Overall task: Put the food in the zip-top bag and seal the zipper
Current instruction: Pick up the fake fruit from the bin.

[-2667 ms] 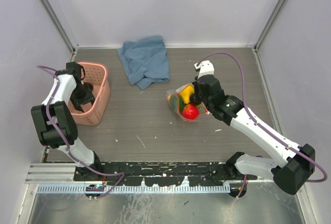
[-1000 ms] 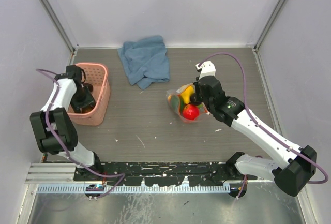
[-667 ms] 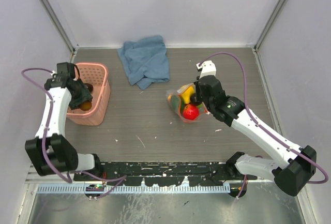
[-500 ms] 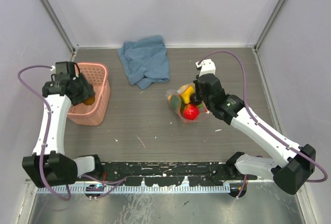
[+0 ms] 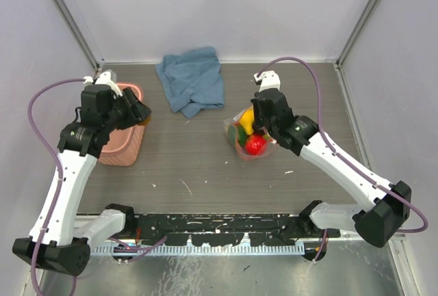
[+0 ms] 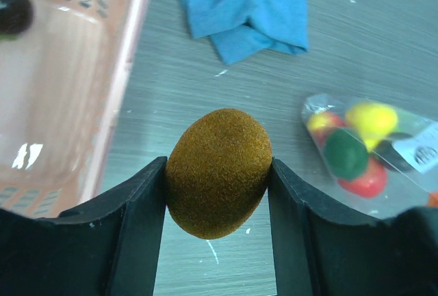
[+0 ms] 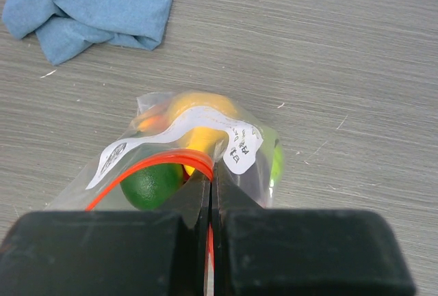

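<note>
Zip-top bag lay on the table, just right of center in the top view, with food inside: red fruit, yellow fruit and green fruit. Left wrist view caught the bag at its right edge and added a dark fruit in the pile, hard to make out from above.

Zipper only read clearly in the right wrist view: a red-orange strip arcing over the green fruit and running in between the fingers. Right gripper was pressed together, pinching that zipper edge beside a white label. From the top the arm hid the pinch.

Left gripper sat upper left in the top view, over the right rim of the pink basket; what it carried barely showed there. Left wrist view settled it: both jaws clamped the sides of a brown fruit, fuzzy and egg-shaped, held off the table and well apart from the bag. Same view showed a dark item inside the basket, top left corner, too cropped to identify.

Blue cloth lay crumpled at upper center, between the basket and the bag, touching neither.
</note>
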